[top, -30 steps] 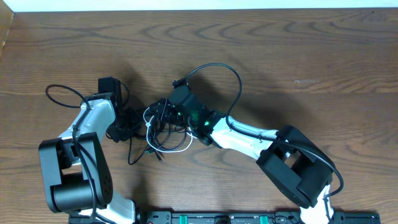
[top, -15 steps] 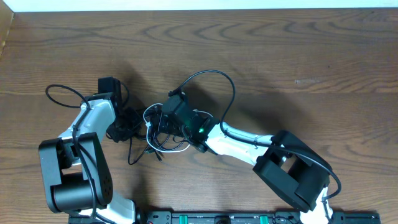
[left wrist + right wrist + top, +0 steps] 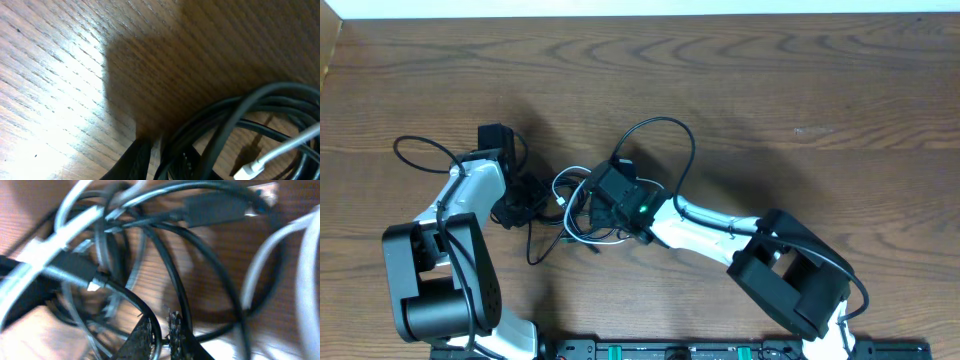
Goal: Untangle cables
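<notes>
So the cables (image 3: 582,212) are one messy knot in the middle of the table (image 3: 770,80), a bit left of center, with both arms poking in from either side.

The right gripper (image 3: 160,330) comes in from the right, and its wrist view is pretty clear. The two ribbed pads (image 3: 142,341) are pinched nearly together near the bottom edge, with a thin black cable (image 3: 165,287) running right through the gap, so I'd call it clamped on that strand. Around it are several overlapping black loops and a white cable (image 3: 260,275) curving down the right side. A black plug (image 3: 220,207) with a silver tip lies toward the far right of that view, and a second plug (image 3: 75,267) sits to the left (blurry, so no idea what type).

The left gripper (image 3: 523,203) sits at the left edge of the knot, touching it. Its wrist view only shows two dark fingers (image 3: 135,160) at the bottom, with thick black strands crowded right between them and a white plug end (image 3: 250,170) lower right. I can't tell if it's clenched or loose.

From overhead, a loose black tail (image 3: 532,248) trails toward the near side.
</notes>
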You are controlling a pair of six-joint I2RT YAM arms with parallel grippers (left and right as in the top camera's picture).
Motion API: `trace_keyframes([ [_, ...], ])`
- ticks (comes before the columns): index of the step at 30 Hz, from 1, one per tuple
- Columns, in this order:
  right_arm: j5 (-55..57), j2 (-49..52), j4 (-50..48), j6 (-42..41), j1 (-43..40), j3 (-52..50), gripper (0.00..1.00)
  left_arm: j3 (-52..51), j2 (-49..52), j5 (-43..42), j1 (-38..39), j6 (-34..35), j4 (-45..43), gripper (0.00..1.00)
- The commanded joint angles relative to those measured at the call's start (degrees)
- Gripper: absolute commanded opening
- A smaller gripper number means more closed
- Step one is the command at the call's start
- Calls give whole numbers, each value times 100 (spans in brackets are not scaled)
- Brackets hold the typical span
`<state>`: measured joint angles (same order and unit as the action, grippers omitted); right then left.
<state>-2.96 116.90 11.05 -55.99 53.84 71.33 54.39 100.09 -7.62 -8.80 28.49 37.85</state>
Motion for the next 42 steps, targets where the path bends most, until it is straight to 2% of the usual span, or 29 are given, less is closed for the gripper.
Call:
trace_keyframes([
  [1, 350, 107, 542, 527, -409, -20, 11, -264, 214, 76, -39, 50, 26, 22],
  [7, 348, 107, 1650, 1027, -1123, -20, 12, -264, 214, 76, -42, 52, 26, 22],
  [14, 332, 107, 2310, 1532, -1687, -20, 14, -264, 214, 74, -39, 52, 26, 22],
  [15, 157, 101, 2326, 1683, -1749, -15, 14, -264, 214, 74, -39, 52, 26, 22],
  [19, -1073, -17, 2304, 2747, -1943, 146, 27, -264, 214, 72, -39, 55, 24, 22],
  [21, -1657, -168, 2297, 3049, -1993, 289, 30, -264, 214, 72, -39, 55, 24, 22],
  [26, -2168, -498, 2253, 3375, -2004, 487, 39, -264, 214, 72, -39, 55, 24, 22],
  [32, -2459, -682, 2262, 3399, -2004, 487, 47, -264, 214, 72, -39, 57, 24, 22],
  [37, -3379, -682, 1989, 3414, -1996, 487, 45, -264, 214, 72, -39, 76, 24, 22],
  [39, -4291, -682, 1569, 3781, -1961, 487, 43, -264, 214, 70, -39, 76, 24, 22],
  [42, -4599, -680, 1222, 3825, -1851, 487, 44, -264, 214, 70, -39, 76, 24, 22],
])
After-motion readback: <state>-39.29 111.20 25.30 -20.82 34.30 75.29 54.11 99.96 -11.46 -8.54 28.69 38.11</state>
